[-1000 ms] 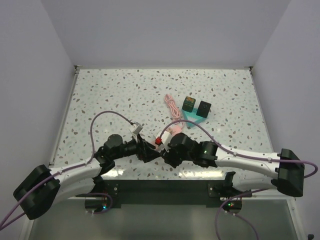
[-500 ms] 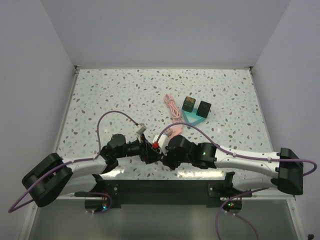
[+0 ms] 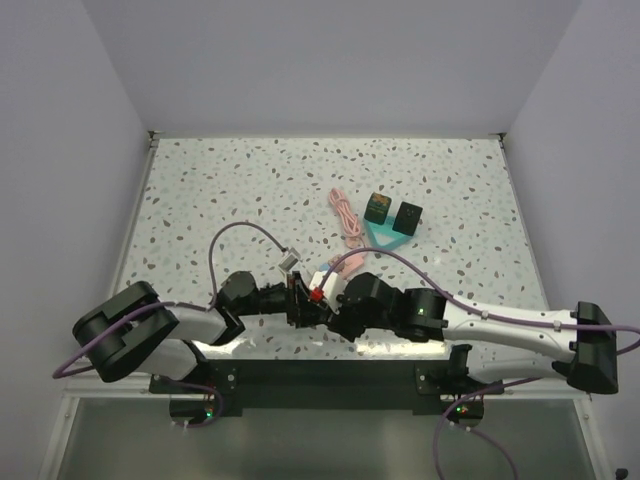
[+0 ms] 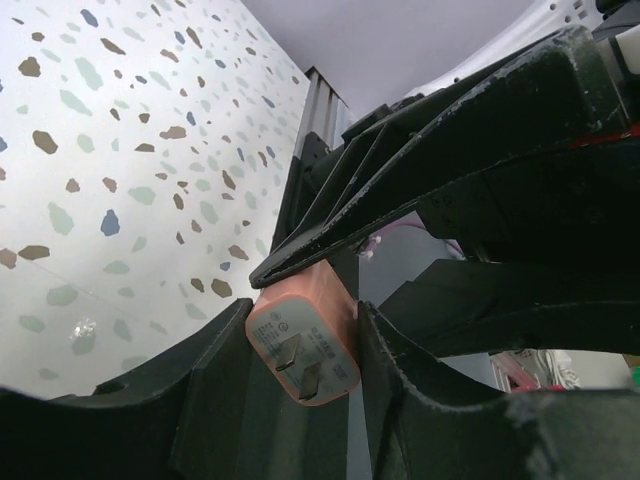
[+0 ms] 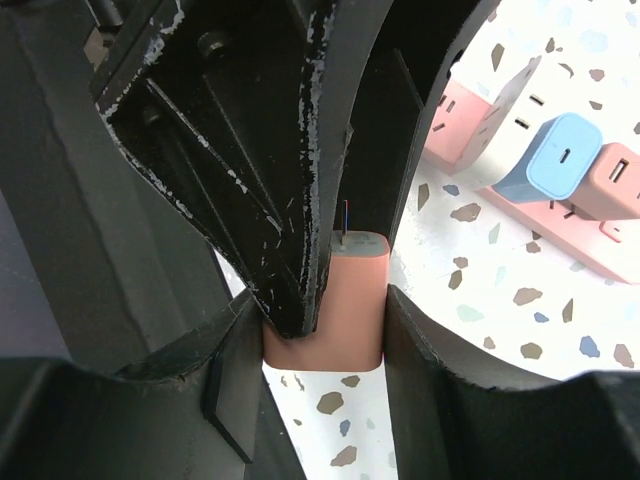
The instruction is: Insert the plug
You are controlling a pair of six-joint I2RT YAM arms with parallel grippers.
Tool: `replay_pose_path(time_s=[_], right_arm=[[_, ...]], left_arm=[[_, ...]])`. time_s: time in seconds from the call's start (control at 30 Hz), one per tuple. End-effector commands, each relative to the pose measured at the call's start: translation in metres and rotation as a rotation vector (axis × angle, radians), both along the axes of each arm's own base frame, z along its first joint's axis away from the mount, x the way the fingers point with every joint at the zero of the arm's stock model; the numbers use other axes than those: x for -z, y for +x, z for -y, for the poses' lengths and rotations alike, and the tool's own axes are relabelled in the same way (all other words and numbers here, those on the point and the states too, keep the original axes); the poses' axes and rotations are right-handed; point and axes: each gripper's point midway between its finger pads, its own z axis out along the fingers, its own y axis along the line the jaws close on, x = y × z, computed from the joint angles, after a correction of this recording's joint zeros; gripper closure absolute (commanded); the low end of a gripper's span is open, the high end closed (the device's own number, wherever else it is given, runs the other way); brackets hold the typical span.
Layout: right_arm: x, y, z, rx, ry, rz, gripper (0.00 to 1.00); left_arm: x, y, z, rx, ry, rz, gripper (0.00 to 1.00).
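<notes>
Both my grippers are clamped on the same small block: the left gripper [image 4: 303, 322] pinches the plug [image 4: 300, 345] by its sides with the two metal prongs facing its camera, and the right gripper [image 5: 325, 305] squeezes it from the opposite end, our fingers crowded almost against each other. The plug hangs in the air at the near edge of the table [image 4: 100, 150], not yet at the pink power strip [image 5: 455, 125], which lies flat a little way off with a blue charger [image 5: 560, 160] already filling one socket. My worry is the shared grip. If one arm pulls before the other lets go, the block may twist, pop out and fall, or the fingers may jam. A skewed plug would then meet the slots at an angle, and since nothing holds the strip, pushing could simply slide it away.
</notes>
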Motion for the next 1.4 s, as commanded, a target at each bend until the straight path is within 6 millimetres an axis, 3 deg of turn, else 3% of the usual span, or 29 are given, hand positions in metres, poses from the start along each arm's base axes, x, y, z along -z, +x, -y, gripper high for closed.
replay_pose_path(time_s=[0.0,0.07,0.1,0.13,0.17,0.2,0.23,0.47,0.53,0.67,0.8,1.0,1.37], right_arm=[[-0.026,0.014,-0.004,0.026,0.069,0.086,0.99],[-0.027,0.017,-0.002,0.043,0.068,0.095,0.97],[-0.030,0.019,-0.002,0.063,0.078,0.098,0.90],[-0.031,0.021,-0.001,0.074,0.076,0.107,0.83],[-0.034,0.023,0.000,0.111,0.089,0.101,0.72],[-0.037,0.024,0.001,0.126,0.101,0.099,0.45],[-0.044,0.024,0.001,0.131,0.125,0.103,0.37],[-0.079,0.025,0.009,0.204,0.259,0.102,0.19],[-0.090,0.025,0.007,0.220,0.304,0.092,0.18],[-0.118,0.022,-0.001,0.252,0.444,0.042,0.18],[-0.150,0.021,-0.009,0.285,0.612,-0.006,0.18],[-0.183,0.015,-0.015,0.283,0.835,-0.080,0.23],[-0.200,-0.008,-0.031,0.141,0.973,-0.165,0.39]], left_arm=[[-0.020,-0.026,0.004,0.140,-0.091,0.044,0.60],[-0.028,-0.030,0.005,0.164,-0.130,0.047,0.76],[-0.030,-0.033,0.004,0.173,-0.143,0.048,0.84],[-0.037,-0.034,0.003,0.176,-0.176,0.067,1.00],[-0.038,-0.033,0.002,0.169,-0.184,0.051,1.00],[-0.040,-0.033,0.002,0.164,-0.190,0.057,1.00],[-0.042,-0.032,0.002,0.164,-0.197,0.067,1.00],[-0.072,-0.001,-0.017,0.053,-0.247,0.194,1.00],[-0.069,0.010,-0.018,0.012,-0.207,0.192,1.00],[-0.087,0.018,-0.026,-0.042,-0.230,0.297,1.00],[-0.103,0.014,-0.030,-0.043,-0.279,0.368,1.00],[-0.125,0.003,-0.039,-0.041,-0.353,0.464,1.00],[-0.182,-0.011,-0.059,-0.109,-0.467,0.655,1.00]])
